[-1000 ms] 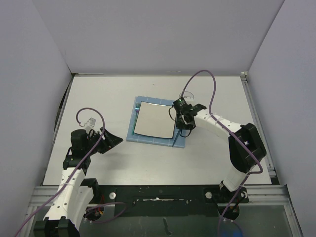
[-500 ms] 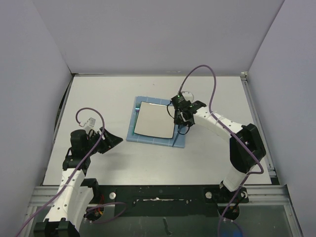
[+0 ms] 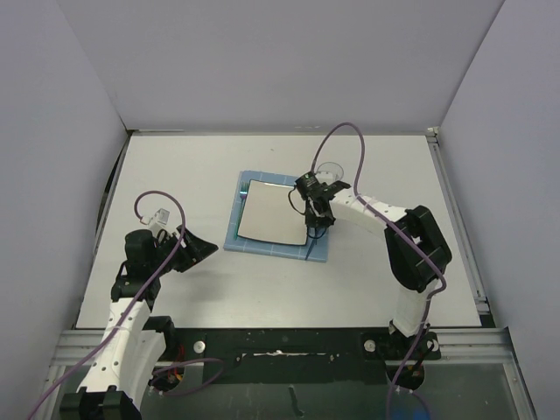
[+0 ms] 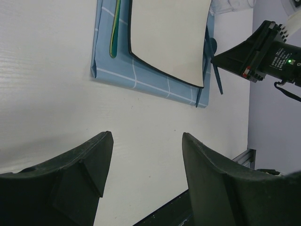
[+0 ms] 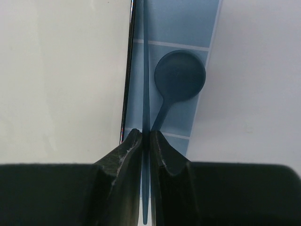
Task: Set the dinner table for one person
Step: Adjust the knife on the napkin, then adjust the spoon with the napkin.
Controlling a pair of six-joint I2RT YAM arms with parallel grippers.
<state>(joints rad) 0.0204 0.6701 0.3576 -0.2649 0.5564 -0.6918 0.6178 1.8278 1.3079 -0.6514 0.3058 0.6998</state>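
While your left end effector (image 4: 147, 136) hangs apart, idle, over the near-left tabletop (image 3: 175, 175) | right end effector (image 5: 146, 134) clamps a thin blue utensil (image 5: 146, 70) edge-on, likely to lay it between plate (image 3: 273, 213) and spoon (image 5: 179, 75) on the placemat (image 5: 162, 28)

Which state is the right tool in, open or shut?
Shut: the right tool pinches a thin blue utensil between its fingers.

The thin blue utensil (image 5: 146, 70) clamped in the right arm's jaws shows only its edge and runs off the top of that wrist view; its kind is unclear. The spoon (image 5: 180, 75) hides its handle end behind those jaws. From the left wrist, the plate (image 4: 169, 42), placemat (image 4: 141, 81) and a green-and-yellow utensil (image 4: 114, 33) are cut by the top edge. Overhead, a round clear object (image 3: 332, 170) is too faint to name.
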